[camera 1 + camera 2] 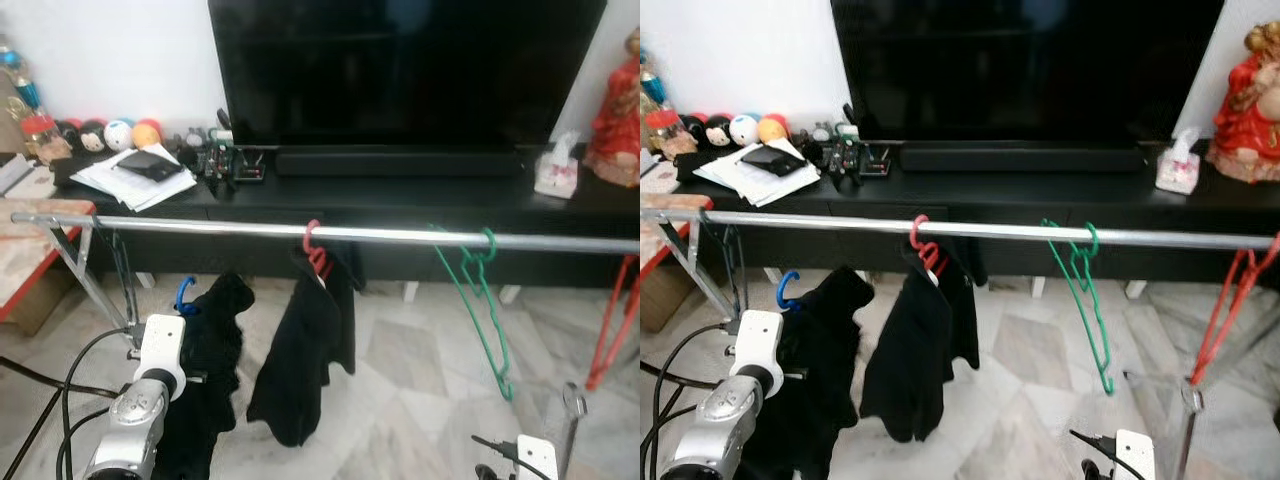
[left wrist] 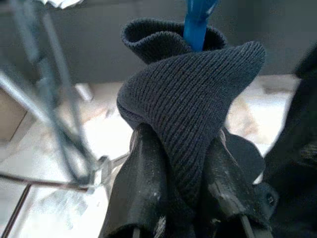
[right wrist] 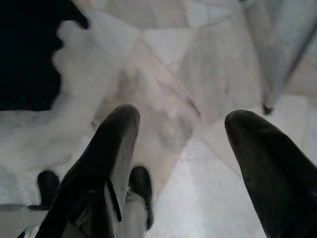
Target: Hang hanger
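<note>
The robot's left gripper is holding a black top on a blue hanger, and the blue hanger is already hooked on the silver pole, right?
Not quite. The left gripper does hold the black top on the blue hanger, but the left eye view shows its hook below the silver pole, not on it. The red hanger and green hanger are hooked there.

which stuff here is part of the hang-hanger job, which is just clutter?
Job:
- blue hanger with dark garment, gripped by left end effector
- rail
- right end effector, open over the floor

Clutter:
- red hanger with black garment
- green hanger
- TV
- papers
- tissue box
</note>
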